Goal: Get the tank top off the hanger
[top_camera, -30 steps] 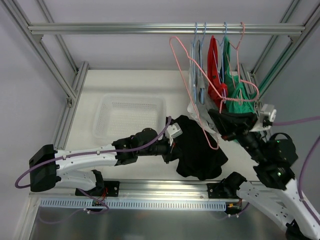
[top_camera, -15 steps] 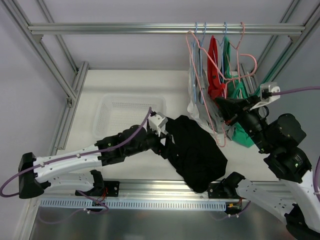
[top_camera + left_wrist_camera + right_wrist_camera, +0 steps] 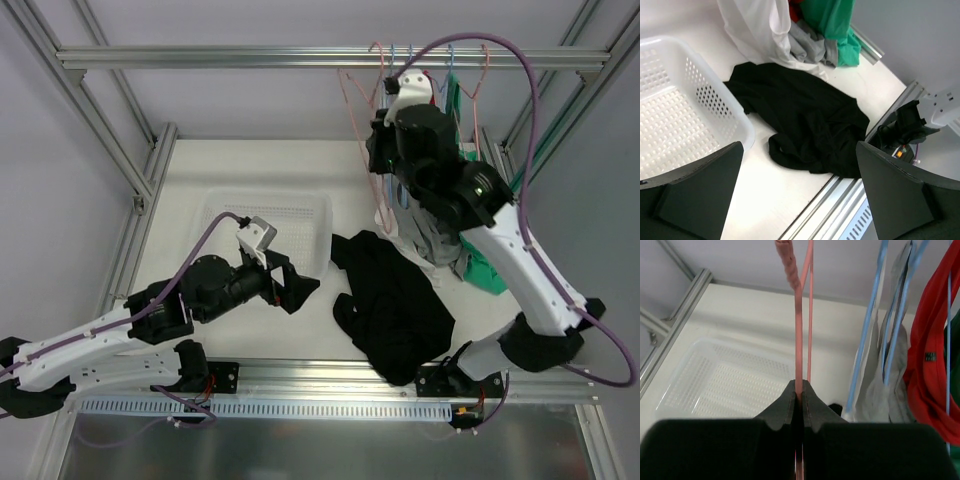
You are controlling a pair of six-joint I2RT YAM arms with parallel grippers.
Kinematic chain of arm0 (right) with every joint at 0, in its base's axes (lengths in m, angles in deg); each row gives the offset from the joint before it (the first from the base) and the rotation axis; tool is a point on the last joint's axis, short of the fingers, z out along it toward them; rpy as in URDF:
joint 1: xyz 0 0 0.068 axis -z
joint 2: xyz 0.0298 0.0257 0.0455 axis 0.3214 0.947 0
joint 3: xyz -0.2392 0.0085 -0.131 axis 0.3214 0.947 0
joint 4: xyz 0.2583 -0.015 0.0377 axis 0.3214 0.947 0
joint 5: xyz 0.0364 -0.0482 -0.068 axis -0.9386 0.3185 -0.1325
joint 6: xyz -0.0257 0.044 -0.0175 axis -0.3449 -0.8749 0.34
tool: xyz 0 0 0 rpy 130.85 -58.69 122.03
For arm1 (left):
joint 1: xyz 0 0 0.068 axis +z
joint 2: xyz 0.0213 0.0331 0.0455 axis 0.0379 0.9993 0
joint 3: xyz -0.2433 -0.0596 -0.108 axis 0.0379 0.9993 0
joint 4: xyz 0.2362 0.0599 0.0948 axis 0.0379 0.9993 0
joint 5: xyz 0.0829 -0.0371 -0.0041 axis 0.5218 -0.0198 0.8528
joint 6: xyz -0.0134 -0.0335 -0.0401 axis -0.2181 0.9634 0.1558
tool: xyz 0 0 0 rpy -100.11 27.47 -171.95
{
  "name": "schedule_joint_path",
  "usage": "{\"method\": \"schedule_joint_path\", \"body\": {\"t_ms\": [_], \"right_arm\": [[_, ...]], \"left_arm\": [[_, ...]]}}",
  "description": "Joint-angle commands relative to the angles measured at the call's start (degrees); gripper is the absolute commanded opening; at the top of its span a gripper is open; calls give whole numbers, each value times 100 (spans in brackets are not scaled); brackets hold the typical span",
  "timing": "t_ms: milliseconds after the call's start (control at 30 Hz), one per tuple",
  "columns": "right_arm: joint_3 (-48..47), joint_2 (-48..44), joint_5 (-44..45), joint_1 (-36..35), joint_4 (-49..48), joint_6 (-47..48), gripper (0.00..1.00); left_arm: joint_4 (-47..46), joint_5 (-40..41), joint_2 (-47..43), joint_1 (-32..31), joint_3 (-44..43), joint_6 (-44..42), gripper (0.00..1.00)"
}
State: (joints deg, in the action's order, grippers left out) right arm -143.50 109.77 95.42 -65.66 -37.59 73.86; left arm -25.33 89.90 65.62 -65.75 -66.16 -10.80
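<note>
**Colours around the white basket**

The basket [image 3: 270, 197] was plain white, its walls and floor patterned with rows of small holes, and it sat on a cream-white desk [image 3: 250, 165]. Just beside the basket lay the tank top [image 3: 805, 120], solid black and unpatterned. Past the basket's far corner hung a pink hanger [image 3: 798, 325], pale blue hangers [image 3: 863, 340], a red garment [image 3: 927, 355], a green garment [image 3: 832, 22], a grey garment [image 3: 807, 47] and a white garment [image 3: 757, 30]. The left arm's fingers [image 3: 695, 190] and the right arm's fingers [image 3: 782, 407] were matt black. The cables [image 3: 536, 100] were purple.
</note>
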Motion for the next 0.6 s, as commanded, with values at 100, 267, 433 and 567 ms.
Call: {"method": "schedule_joint_path", "body": {"t_ms": [100,267,433,567], "right_arm": [[-2083,1662,784,147,220,524,0],[-2534,2297,242,797,246,208,0],[-2440,2527,-199,965,255,112,0],[-1868,2247,-533,956,185,6,0]], "left_arm": [[364,155,36,-46,198,117,99],[382,24,62,-46,304,240,99],[382,15,238,-46,339,285,99],[373,-29,518,-46,252,276,99]]}}
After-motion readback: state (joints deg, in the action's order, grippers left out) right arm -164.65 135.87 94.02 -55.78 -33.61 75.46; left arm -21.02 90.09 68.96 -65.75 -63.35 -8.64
